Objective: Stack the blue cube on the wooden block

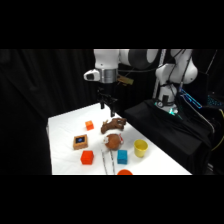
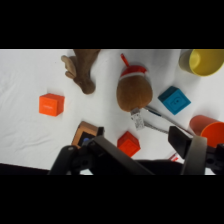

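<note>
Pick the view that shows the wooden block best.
Side view: the wooden block sits whole on the table, dark square on top visible. In the wrist view the gripper's black linkage covers its near part, leaving the far part in view.

On the white table point(image 1: 65, 125) a small orange-red cube point(image 1: 89, 125) sits toward the far side, and a larger orange-red cube point(image 1: 87, 158) sits nearer the front edge. A dark brown lumpy piece point(image 1: 114, 124) lies near the middle, and just in front of it there's a round brown ball-like thing point(image 1: 113, 141) with a red and white top. Metal tongs point(image 1: 106, 162) stretch from that brown thing toward the front. A yellow cup point(image 1: 141, 147) stands to the right, mouth up. At the very front edge, an orange-red round object point(image 1: 124, 172) is cut off by the frame.
</note>
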You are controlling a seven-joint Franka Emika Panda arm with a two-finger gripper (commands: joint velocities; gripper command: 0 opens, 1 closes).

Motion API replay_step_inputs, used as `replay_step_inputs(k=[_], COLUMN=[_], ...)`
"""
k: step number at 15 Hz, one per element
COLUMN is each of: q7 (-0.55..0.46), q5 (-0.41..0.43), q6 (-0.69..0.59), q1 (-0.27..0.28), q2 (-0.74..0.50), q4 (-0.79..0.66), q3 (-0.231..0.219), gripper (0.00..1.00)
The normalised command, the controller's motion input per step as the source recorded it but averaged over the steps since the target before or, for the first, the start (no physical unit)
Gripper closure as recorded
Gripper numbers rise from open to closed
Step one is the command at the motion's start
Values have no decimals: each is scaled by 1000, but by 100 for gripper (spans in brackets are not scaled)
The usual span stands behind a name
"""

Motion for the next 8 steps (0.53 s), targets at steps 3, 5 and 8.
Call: replay_step_inputs(k=[3,5,8], q7=[63,155,276], q5=[18,19,17], q6=[-5,22,11], q1=[0,30,58], q2=[-21,-63,-75], q4=[-18,-63,-71], q3=[30,59,76], gripper=[0,0,0])
